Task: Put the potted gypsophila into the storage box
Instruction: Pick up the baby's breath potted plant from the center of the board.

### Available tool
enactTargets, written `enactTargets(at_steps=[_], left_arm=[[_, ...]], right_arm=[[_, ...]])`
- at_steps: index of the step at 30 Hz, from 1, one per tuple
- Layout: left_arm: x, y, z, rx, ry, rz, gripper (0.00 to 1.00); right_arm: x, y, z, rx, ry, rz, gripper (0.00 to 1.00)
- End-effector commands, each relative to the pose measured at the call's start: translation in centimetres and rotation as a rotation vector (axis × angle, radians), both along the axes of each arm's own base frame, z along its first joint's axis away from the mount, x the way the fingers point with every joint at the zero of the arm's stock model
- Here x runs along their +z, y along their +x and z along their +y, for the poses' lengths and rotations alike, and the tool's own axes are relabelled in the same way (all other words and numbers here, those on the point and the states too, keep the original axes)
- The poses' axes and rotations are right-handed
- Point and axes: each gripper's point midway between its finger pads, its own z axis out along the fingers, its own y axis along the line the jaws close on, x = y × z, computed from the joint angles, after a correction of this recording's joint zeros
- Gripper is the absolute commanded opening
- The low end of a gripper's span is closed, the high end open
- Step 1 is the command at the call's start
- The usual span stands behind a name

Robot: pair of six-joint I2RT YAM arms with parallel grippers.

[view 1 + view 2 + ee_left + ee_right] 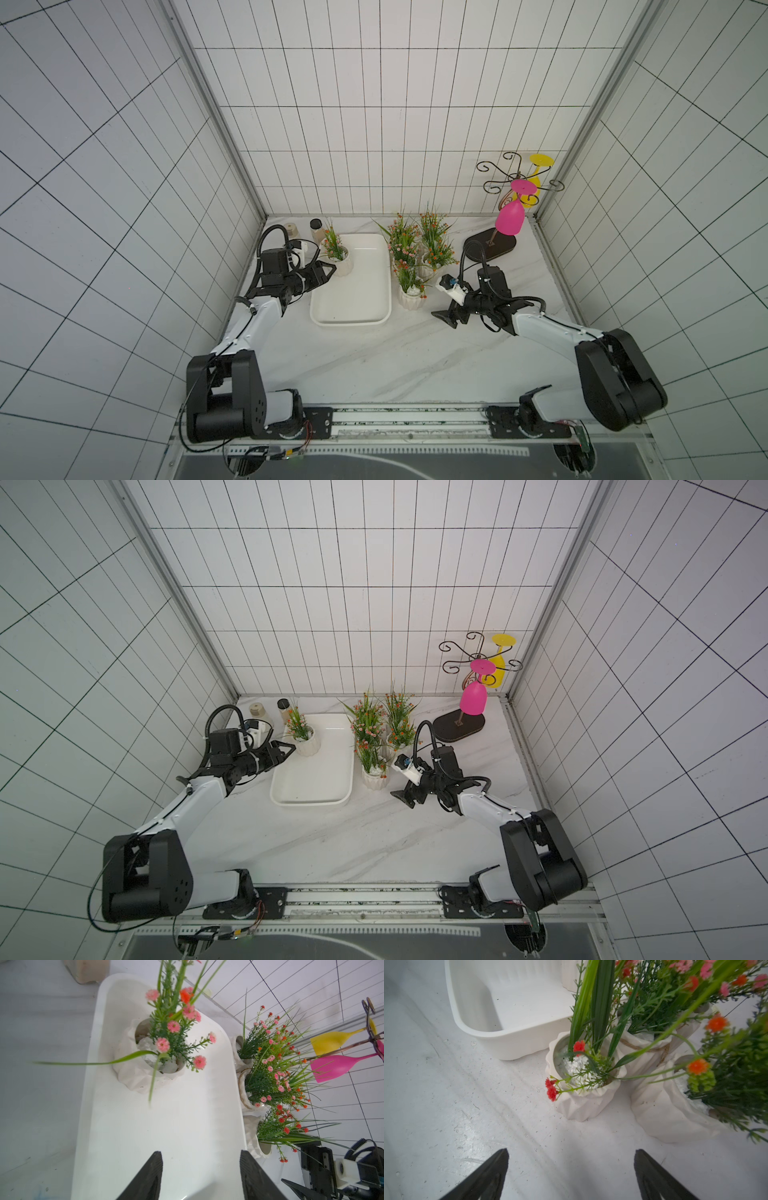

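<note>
Nearest the lens — right gripper (571,1152), jaws spread wide, nothing between them, over the marble table (446,1105), just short of the closest of the other pots (583,1105). Also parted and empty: left gripper (200,1152), above the storage box (187,1126). One potted gypsophila (133,1076) upright inside the box, at its far left corner — clear of the fingertips. Bunched on the table just beside the box's right rim, those other pots.

Wire stemware rack (490,247), one o'clock: pink goblet (510,220), yellow goblet (541,160) hung inverted. Beige-capped jar (292,231), black-capped jar (316,230), eleven o'clock.
</note>
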Motion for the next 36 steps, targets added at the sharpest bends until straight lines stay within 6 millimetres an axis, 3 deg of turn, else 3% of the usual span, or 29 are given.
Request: enactTargets(at_steps=[1,10,25,36], left_arm=[[1.0,0.0,-2.0,-0.087,-0.038,-0.041,0.6],[0.8,-0.1,-2.2,-0.093,-0.034,-0.037,0.6],[0.7,-0.1,-2.0,-0.084,-0.027,-0.033,0.6],[0.6,0.1,-1.7,-0.074,-0.023,-0.029,0.6]], right_arm=[[1.6,0.4,1.6,0.099,0.028,-0.081,0.95],[1.3,1.9,2.5,0.142,0.002,-0.079,0.95],[1.7,5.0,6.2,0.144,0.063,-0.052,0.95],[2.4,5.9,8.2,0.149,0.135,-0.046,0.99]])
